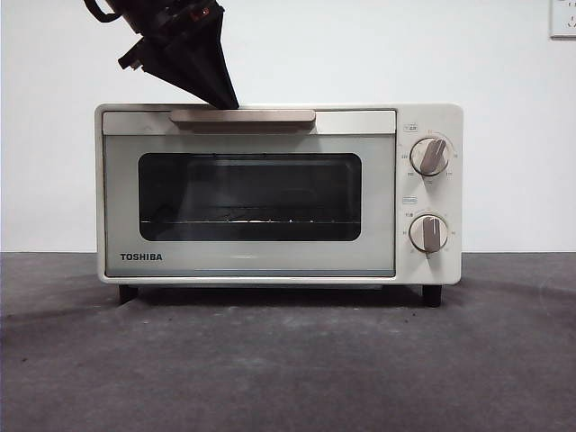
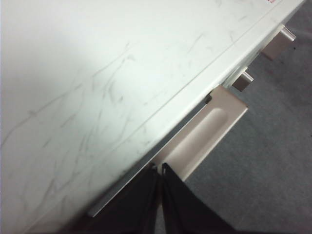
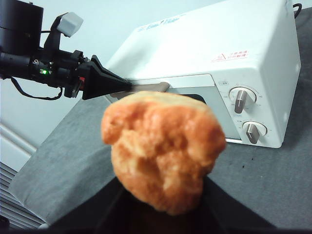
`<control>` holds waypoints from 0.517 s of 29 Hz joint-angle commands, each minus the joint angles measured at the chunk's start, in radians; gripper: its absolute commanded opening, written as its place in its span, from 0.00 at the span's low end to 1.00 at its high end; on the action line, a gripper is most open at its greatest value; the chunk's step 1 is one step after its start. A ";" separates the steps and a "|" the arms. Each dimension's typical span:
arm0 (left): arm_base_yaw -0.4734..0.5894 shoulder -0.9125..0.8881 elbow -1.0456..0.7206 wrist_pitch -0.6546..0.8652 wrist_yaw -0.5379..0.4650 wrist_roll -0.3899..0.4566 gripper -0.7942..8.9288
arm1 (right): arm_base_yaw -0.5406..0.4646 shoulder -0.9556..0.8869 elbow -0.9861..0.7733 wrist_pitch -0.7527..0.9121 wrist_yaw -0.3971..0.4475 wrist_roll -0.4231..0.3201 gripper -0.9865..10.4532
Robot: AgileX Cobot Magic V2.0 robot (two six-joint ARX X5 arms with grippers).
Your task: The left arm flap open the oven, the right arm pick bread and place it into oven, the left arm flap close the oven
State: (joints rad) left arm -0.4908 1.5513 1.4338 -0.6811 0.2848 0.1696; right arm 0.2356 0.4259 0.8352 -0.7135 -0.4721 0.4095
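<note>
The cream-white oven (image 1: 279, 193) stands on the table with its glass door shut. My left gripper (image 1: 225, 99) comes down from the upper left, its shut tip touching the top of the beige handle (image 1: 243, 116). In the left wrist view the left gripper (image 2: 158, 168) has its jaws pressed together at the door's top edge, beside the handle (image 2: 204, 136). The golden-orange bread (image 3: 163, 151) is held up in the air by my right gripper (image 3: 163, 195), away from the oven (image 3: 234, 44). The bread and the right arm are out of the front view.
Two beige knobs (image 1: 430, 156) (image 1: 429, 233) sit on the oven's right panel. A wire rack (image 1: 247, 220) shows behind the window. Dark grey table (image 1: 288, 360) stretches in front of the oven. A white wall stands behind.
</note>
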 commanded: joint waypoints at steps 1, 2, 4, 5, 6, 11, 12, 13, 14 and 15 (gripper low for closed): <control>-0.011 0.024 0.019 -0.044 -0.004 -0.015 0.10 | 0.005 0.002 0.012 0.010 -0.003 0.010 0.21; -0.012 0.024 0.019 -0.063 -0.004 -0.018 0.10 | 0.005 0.002 0.012 0.010 -0.003 0.010 0.21; -0.015 0.024 0.018 -0.097 -0.004 -0.019 0.10 | 0.005 0.002 0.012 0.010 -0.003 0.010 0.21; -0.019 0.024 0.018 -0.111 -0.004 -0.023 0.10 | 0.005 0.002 0.012 0.010 -0.003 0.010 0.21; -0.024 0.024 0.018 -0.121 -0.004 -0.026 0.10 | 0.005 0.002 0.012 0.011 -0.003 0.010 0.21; -0.058 0.024 0.016 -0.167 -0.005 -0.028 0.10 | 0.005 0.002 0.012 0.010 -0.003 0.013 0.21; -0.064 0.024 0.013 -0.173 -0.005 -0.029 0.10 | 0.005 0.002 0.012 0.010 -0.003 0.019 0.21; -0.072 0.023 0.005 -0.173 -0.005 -0.029 0.10 | 0.005 0.002 0.012 0.010 -0.003 0.023 0.21; -0.077 0.020 -0.003 -0.169 -0.005 -0.029 0.10 | 0.005 0.002 0.012 0.010 -0.003 0.025 0.21; -0.081 0.015 -0.017 -0.158 -0.005 -0.038 0.10 | 0.005 0.002 0.012 0.010 -0.003 0.026 0.21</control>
State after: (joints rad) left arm -0.5682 1.5421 1.4254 -0.8360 0.3004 0.1402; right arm 0.2356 0.4259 0.8352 -0.7135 -0.4721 0.4213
